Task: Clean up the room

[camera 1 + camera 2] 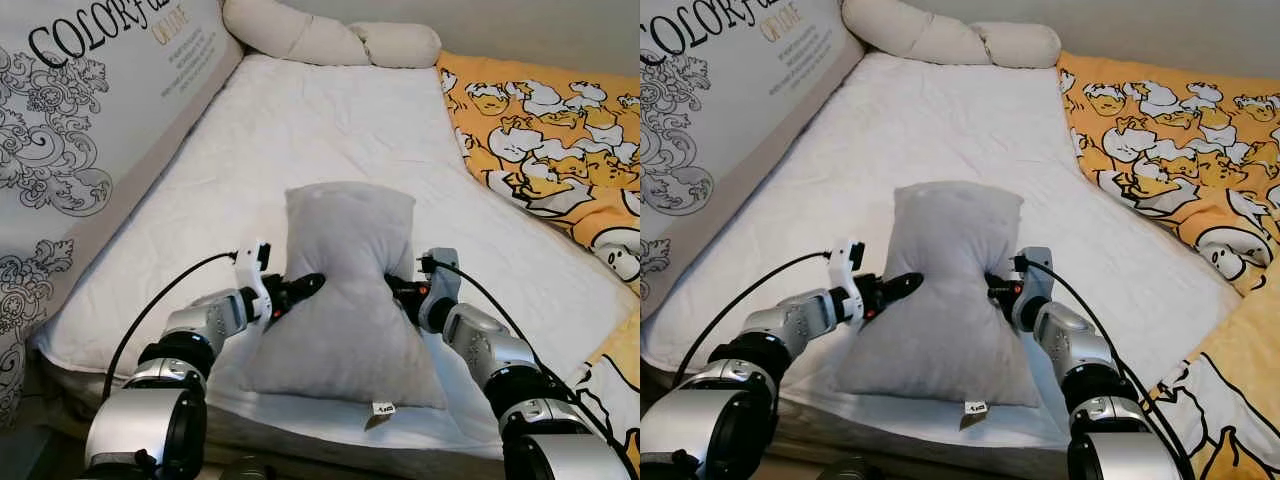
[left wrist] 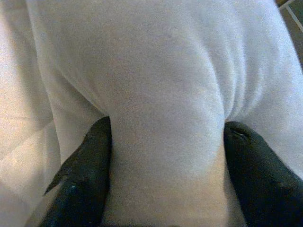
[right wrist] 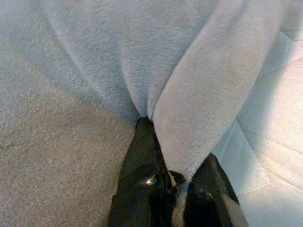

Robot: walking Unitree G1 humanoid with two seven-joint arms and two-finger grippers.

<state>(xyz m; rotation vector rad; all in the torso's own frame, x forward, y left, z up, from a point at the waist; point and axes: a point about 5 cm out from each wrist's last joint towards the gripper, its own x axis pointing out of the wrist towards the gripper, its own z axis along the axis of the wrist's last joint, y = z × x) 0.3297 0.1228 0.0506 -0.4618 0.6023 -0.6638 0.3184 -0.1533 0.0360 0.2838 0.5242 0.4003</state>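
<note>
Silver forearms frame the near edge of the bed, and between them stands the soft grey plush pillow (image 1: 345,295), the thing being tidied. It sits upright on the near part of the white quilted mattress (image 1: 300,130), its bottom edge close to the mattress's front edge, a small white label (image 1: 382,408) hanging from that edge. Its middle is squeezed into a waist because both grippers press in from opposite flanks.

On the pillow's left flank, the left gripper (image 2: 165,142) has its two black fingers spread fairly wide around a thick bulge of the fabric, so the stuffing bunches between them. On the pillow's right flank, the right gripper (image 3: 165,156) has its fingers nearly closed, pinching a narrow fold of the cover. Held at both sides like this, the pillow probably keeps upright and can be lifted or slid without flopping.

Beyond the pillow, at the far end of the mattress, lies a long cream bolster cushion (image 1: 330,38), likely where pillows belong. Right of the pillow spreads an orange blanket printed with white cartoon figures (image 1: 545,140). Left of the pillow rises a white padded side panel with black ornamental print and lettering (image 1: 90,110).
</note>
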